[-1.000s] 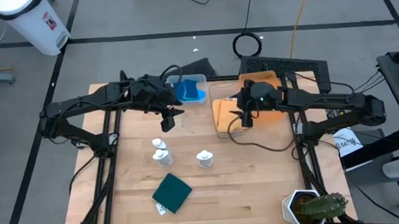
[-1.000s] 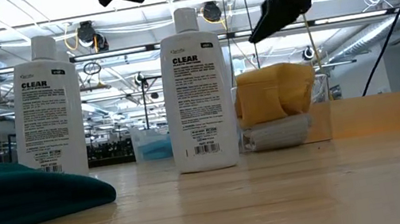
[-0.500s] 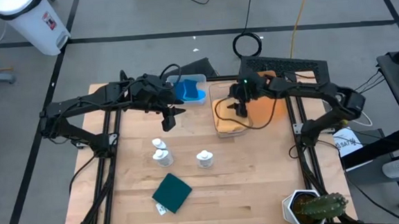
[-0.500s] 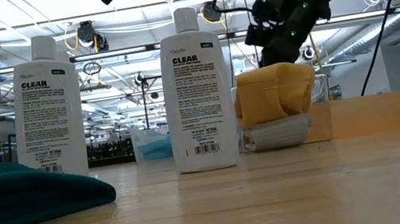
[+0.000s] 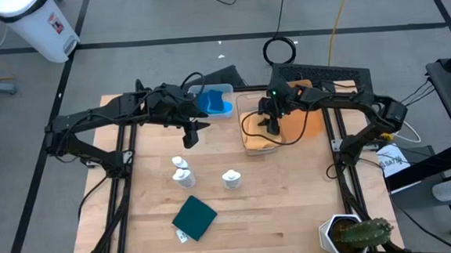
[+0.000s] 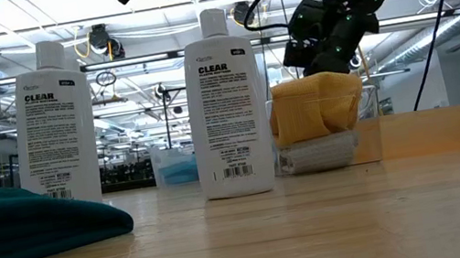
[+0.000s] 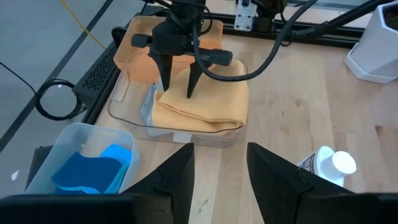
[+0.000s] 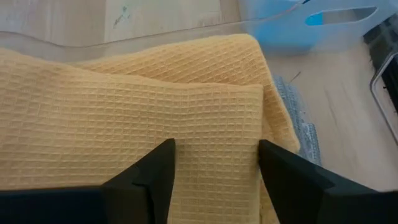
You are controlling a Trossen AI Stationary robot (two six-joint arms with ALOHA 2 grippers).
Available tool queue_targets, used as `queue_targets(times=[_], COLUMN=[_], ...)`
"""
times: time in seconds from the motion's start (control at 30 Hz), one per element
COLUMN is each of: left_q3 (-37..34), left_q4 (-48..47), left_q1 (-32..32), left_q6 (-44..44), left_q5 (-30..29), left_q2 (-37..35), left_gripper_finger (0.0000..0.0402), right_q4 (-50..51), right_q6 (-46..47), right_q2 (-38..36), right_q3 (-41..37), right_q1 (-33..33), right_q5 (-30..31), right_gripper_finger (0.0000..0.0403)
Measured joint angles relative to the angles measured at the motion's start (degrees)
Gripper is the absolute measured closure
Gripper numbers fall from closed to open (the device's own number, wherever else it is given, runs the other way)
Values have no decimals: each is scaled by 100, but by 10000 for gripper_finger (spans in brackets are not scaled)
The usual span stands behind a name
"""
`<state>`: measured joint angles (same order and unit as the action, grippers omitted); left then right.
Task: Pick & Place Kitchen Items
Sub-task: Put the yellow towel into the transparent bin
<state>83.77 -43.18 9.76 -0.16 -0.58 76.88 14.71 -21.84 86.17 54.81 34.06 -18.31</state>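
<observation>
- The right gripper (image 7: 176,93) hangs just above the yellow cloth (image 7: 205,99), its two tapered dark fingers spread and grasping nothing.
- That cloth is a waffle-weave square, folded loosely, lying in a clear plastic bin (image 7: 127,102) over a grey cloth (image 8: 297,121) of coarser knit.
- The left gripper (image 5: 191,134) waits over bare wood near the blue cloths (image 5: 214,104), fingers apart and empty.
- Three white bottles (image 5: 183,174) stand mid-table; a green cloth (image 5: 194,216) lies flat beside them.
</observation>
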Motion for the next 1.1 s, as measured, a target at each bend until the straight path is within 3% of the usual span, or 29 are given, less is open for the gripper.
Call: queue_targets(times=[0.17,0.43,0.7,1.1], left_q3=[0,0,0,0], left_q4=[0,4,10,20], left_q1=[0,0,0,0], left_q6=[83,142,142,133], left_q5=[0,0,-2,-2], left_q2=[0,0,0,0], left_gripper_finger=[249,249,249,249], right_q4=[47,-4,-41,-853], right_q6=[-31,-500,-1018,-1455], right_q2=[-9,-9,-265,-811], right_q3=[0,0,0,-1], right_q1=[44,46,-171,-534], right_q5=[0,11,645,629], right_gripper_finger=[261,392,401,403])
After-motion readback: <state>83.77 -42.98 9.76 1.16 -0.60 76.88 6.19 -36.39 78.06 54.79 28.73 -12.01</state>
